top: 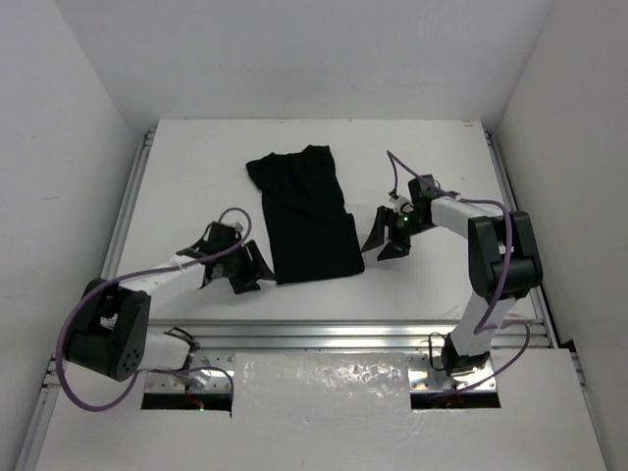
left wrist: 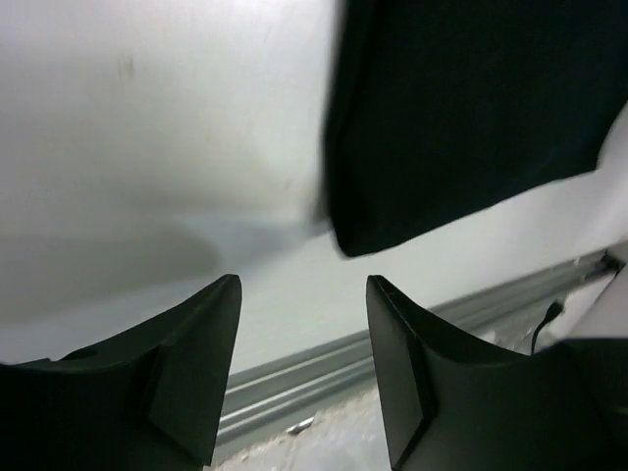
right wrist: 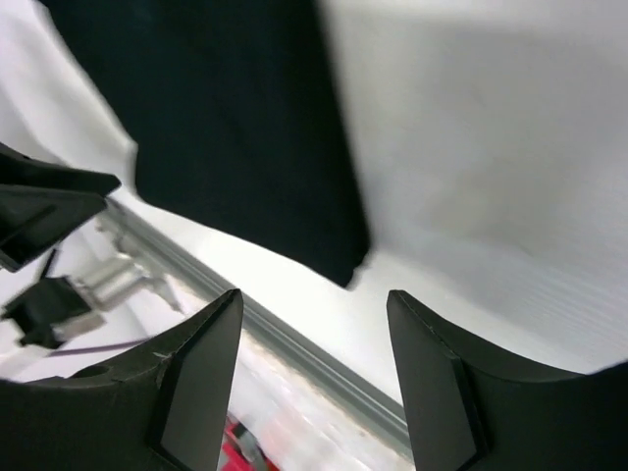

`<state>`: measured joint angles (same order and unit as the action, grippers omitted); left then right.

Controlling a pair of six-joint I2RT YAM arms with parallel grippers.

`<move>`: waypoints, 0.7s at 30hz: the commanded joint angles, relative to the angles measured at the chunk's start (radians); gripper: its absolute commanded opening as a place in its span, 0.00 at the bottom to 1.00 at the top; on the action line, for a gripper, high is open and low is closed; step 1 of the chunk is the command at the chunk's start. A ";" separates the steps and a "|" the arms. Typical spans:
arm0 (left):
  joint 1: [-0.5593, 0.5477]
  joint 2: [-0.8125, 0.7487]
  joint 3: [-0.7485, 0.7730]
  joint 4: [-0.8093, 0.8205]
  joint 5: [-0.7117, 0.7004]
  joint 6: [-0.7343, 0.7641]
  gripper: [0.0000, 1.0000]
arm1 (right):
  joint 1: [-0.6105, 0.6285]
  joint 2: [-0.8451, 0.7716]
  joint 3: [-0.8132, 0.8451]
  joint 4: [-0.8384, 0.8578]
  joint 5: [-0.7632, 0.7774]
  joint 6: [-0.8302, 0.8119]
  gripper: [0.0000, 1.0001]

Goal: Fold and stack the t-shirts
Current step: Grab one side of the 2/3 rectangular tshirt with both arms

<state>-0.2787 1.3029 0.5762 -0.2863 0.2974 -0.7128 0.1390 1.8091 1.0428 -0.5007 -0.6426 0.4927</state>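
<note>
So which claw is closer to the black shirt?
Right, narrowly: the right gripper sits just right of the t-shirt; the left gripper is slightly farther, off its near-left corner.

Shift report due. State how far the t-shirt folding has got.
Done: the black t-shirt lies on the table, apparently folded lengthwise into a narrow strip. In hand: nothing; the left hand and right hand stand open and empty beside its near end. Left: probably crosswise folds; no stack yet, only one garment shows.
</note>
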 commanded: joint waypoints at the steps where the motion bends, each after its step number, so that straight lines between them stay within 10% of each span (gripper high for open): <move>1: -0.030 0.022 -0.084 0.214 0.150 -0.060 0.52 | -0.006 0.015 -0.047 -0.012 0.043 -0.066 0.60; 21: -0.116 0.171 -0.111 0.269 -0.115 -0.157 0.35 | 0.021 0.150 -0.096 0.123 -0.074 -0.072 0.56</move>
<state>-0.3882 1.4422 0.4843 0.0254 0.2764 -0.8825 0.1513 1.9190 0.9504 -0.4240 -0.7612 0.4412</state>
